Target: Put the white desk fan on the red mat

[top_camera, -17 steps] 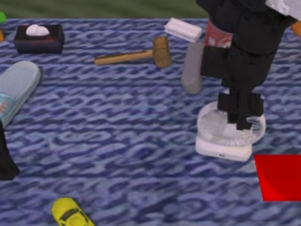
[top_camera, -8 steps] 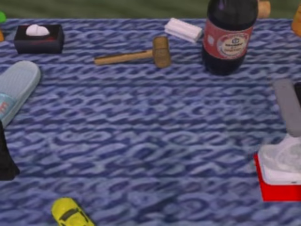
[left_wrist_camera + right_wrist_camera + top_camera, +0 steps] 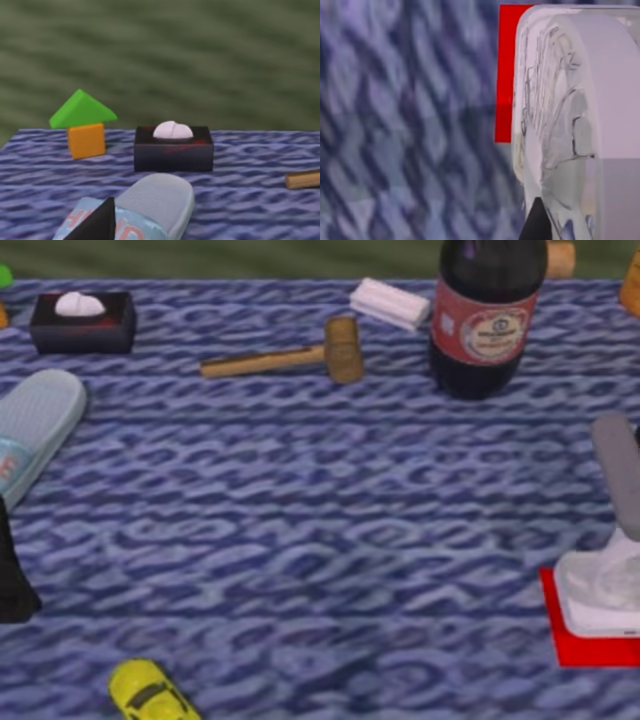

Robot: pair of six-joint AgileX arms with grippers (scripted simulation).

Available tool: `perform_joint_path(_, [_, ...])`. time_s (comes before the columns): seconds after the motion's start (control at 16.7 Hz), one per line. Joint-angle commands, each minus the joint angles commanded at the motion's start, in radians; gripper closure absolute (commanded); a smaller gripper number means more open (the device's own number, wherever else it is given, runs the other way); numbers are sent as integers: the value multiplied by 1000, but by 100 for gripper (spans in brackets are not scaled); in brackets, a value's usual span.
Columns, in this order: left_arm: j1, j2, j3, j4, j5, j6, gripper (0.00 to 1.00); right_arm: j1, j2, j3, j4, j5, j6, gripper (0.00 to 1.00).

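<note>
I see the white desk fan (image 3: 603,590) sitting on the red mat (image 3: 575,648) at the worktop's (image 3: 330,530) right edge. My right arm is over it; I cannot tell its claw's state. My left arm is parked at the left edge, beside a slipper (image 3: 30,430).

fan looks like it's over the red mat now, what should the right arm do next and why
Probably open the right gripper and lift straight up: the white desk fan already sits on the red mat, at the table's right edge. The left arm stays parked at the left.
</note>
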Motion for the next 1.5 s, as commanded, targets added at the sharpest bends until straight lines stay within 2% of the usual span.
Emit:
perform_joint_path(0.3, [0, 0, 0, 0, 0, 0, 0, -7, 8, -100, 114, 0, -3, 100])
perform_joint_path(0.54, [0, 0, 0, 0, 0, 0, 0, -7, 9, -112, 126, 0, -3, 100])
perform_joint_path(1.32, [0, 0, 0, 0, 0, 0, 0, -7, 9, -112, 126, 0, -3, 2])
perform_joint_path(1.5, [0, 0, 0, 0, 0, 0, 0, -7, 9, -112, 126, 0, -3, 0])
